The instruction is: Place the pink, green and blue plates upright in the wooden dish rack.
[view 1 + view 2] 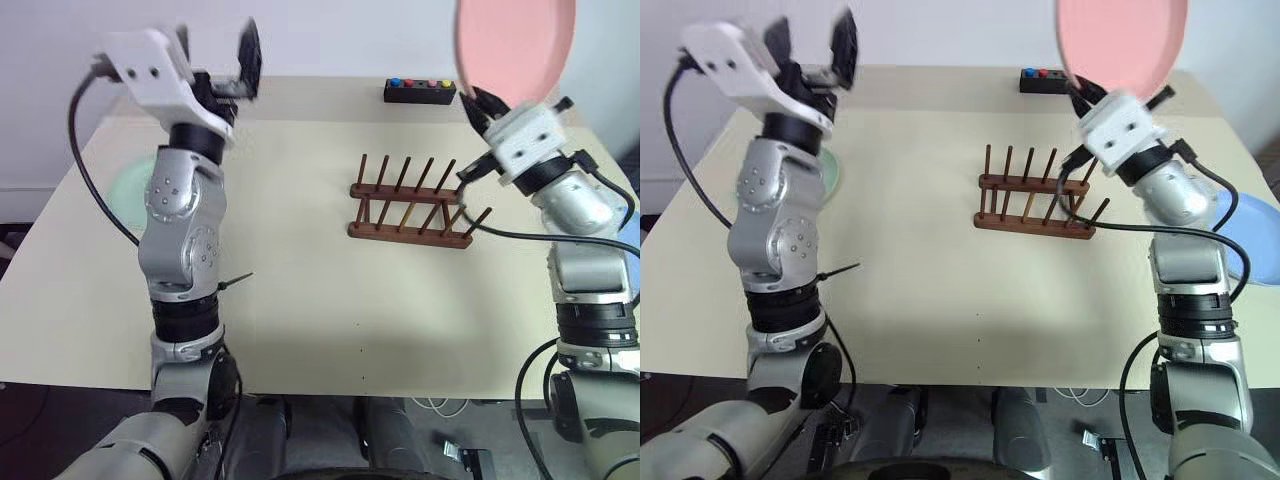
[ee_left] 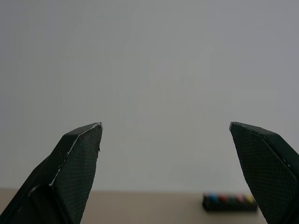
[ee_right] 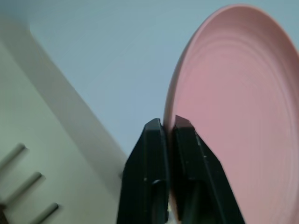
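The pink plate point(image 1: 515, 40) is held high above the table's far right, with my right gripper point(image 1: 484, 106) shut on its lower rim. In the right wrist view the fingers point(image 3: 152, 140) pinch the rim of the pink plate point(image 3: 233, 107). The wooden dish rack point(image 1: 410, 205) stands empty at centre right, below and left of that plate. My left gripper point(image 1: 215, 55) is raised at the far left, open and holding nothing; its fingers point(image 2: 77, 154) stand wide apart. The green plate point(image 1: 830, 172) lies flat behind my left arm. The blue plate point(image 1: 1252, 240) lies at the right edge.
A black box with coloured buttons point(image 1: 420, 92) sits at the table's far edge, behind the rack. A black cable point(image 1: 500, 232) hangs from my right wrist close to the rack's right end. Bare tabletop point(image 1: 320, 310) stretches in front of the rack.
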